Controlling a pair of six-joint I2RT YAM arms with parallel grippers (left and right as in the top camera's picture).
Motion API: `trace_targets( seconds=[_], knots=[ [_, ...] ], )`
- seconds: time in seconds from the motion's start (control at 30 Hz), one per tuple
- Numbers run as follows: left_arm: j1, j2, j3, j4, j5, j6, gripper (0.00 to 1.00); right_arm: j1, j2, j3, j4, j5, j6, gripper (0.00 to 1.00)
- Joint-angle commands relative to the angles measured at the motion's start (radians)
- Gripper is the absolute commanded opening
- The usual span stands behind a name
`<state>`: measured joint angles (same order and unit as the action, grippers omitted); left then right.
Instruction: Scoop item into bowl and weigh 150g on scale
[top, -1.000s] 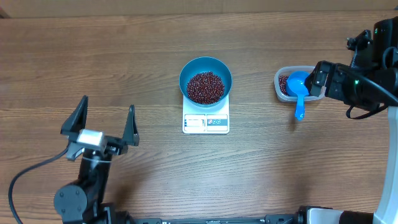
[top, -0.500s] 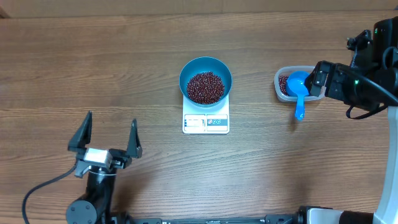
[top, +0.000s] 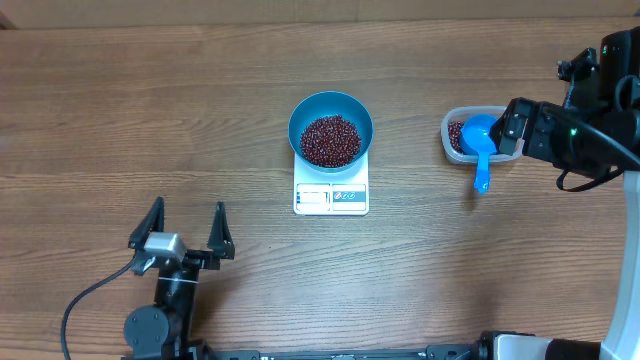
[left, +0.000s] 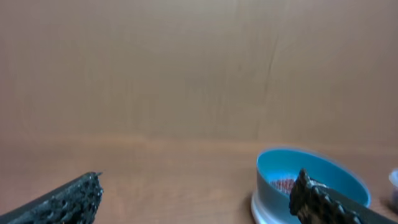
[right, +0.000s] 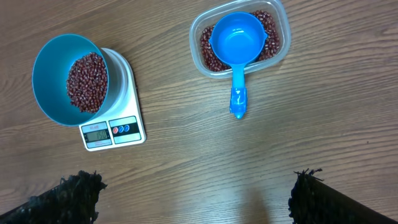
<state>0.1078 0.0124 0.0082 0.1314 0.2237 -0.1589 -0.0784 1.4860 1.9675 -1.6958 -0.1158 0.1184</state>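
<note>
While both arms hang clear of the work, the task seems to be at its weighing check rather than mid-scoop. The bowl (top: 294, 125) stands on the scale (top: 331, 198) at the centre of the overhead frame, with a heap of beans (top: 331, 140) covering its bottom. More beans lie in the clear tub (top: 447, 125) at the right, and the blue scoop (top: 480, 140) rests in that tub, bowl up, with its handle poking over the near rim onto the table.

The left gripper (top: 188, 207) sits at the lower left, well apart from everything, fingers spread wide and holding nothing. The right gripper (right: 198, 186) hovers above the tub, its fingers likewise wide apart and empty.

The scale's display (right: 96, 134) is lit but too small to read, so whether the target weight is met cannot be told. If it falls short, the next move probably calls for the right gripper to drop onto the scoop handle (right: 238, 99), close across its narrow width, and lift a small, level portion.
</note>
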Motion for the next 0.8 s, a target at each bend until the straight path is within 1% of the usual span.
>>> trace_targets(
  seconds=[0.0,0.03,0.07,0.13,0.3,0.77],
  knots=[
    [0.011,-0.01,-0.003,-0.087,-0.014,-0.021,1.0,-0.002,-0.003,0.014,0.003,-0.002,-0.015,1.0],
    [0.011,-0.01,-0.003,-0.158,-0.013,-0.022,1.0,-0.002,-0.003,0.014,0.003,-0.002,-0.015,1.0],
    [0.011,-0.01,-0.003,-0.192,-0.013,-0.022,1.0,-0.002,-0.003,0.014,0.003,-0.002,-0.015,1.0],
    [0.012,-0.01,-0.003,-0.191,-0.014,-0.02,1.0,-0.002,-0.003,0.014,0.003,-0.002,-0.015,1.0],
    [0.012,-0.01,-0.003,-0.194,-0.011,0.048,1.0,-0.002,-0.003,0.014,0.003,-0.002,-0.015,1.0],
    [0.011,-0.01,-0.003,-0.191,-0.024,0.058,0.99,-0.002,-0.003,0.014,0.003,-0.002,-0.015,1.0]
  ],
)
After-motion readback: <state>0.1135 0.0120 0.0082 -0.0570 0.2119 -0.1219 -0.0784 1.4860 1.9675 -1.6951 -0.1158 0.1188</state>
